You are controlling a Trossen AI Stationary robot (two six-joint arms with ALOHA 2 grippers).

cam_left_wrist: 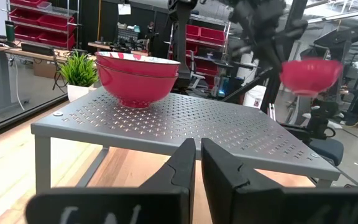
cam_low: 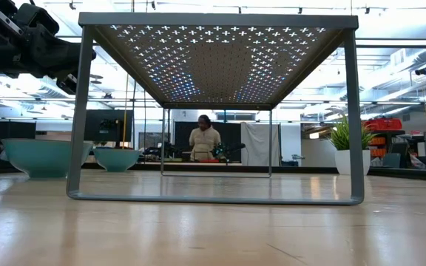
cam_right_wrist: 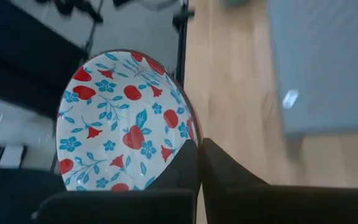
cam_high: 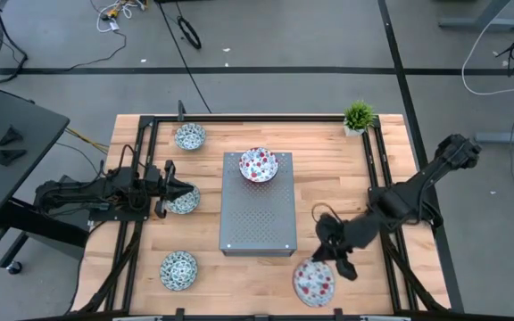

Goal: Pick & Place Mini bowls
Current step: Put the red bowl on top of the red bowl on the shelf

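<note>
The high view looks straight down from well above, taking in the whole wooden counter (cam_high: 328, 178), the floor around it and both arms. The low view sits at counter height, very near the grey perforated stand (cam_low: 219, 59), and looks level beneath it into the room behind, where a person (cam_low: 204, 138) stands far off. The left wrist view looks forward past the left tool (cam_left_wrist: 197, 165) at the same stand (cam_left_wrist: 185, 118) from close by and slightly above its top. The right wrist view looks down past the right tool (cam_right_wrist: 199, 165) at the counter and floor. The potted plant (cam_high: 359, 116) appears in the high, low and left wrist views.
</note>
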